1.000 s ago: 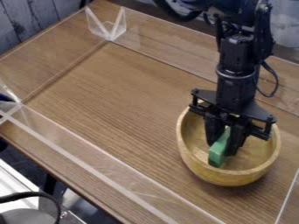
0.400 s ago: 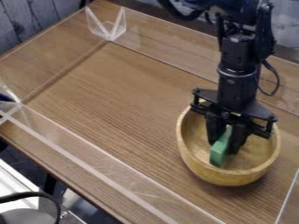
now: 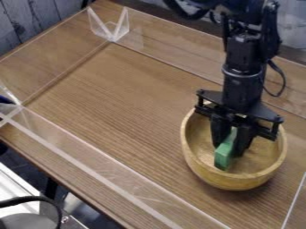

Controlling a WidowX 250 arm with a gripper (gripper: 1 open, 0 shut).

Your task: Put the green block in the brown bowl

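Black end effector (image 3: 232, 143) points down into the round light-brown wooden bowl (image 3: 199, 159) at the near right of the wood-grain surface (image 3: 107, 98). Its fingers are closed on the small bright green rectangular block (image 3: 224, 154), held upright inside the bowl; the block's lower end seems to touch the bowl floor, hard to tell.

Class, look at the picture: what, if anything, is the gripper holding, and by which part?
The gripper holds the green block by its upper end, the lower end down inside the brown bowl.
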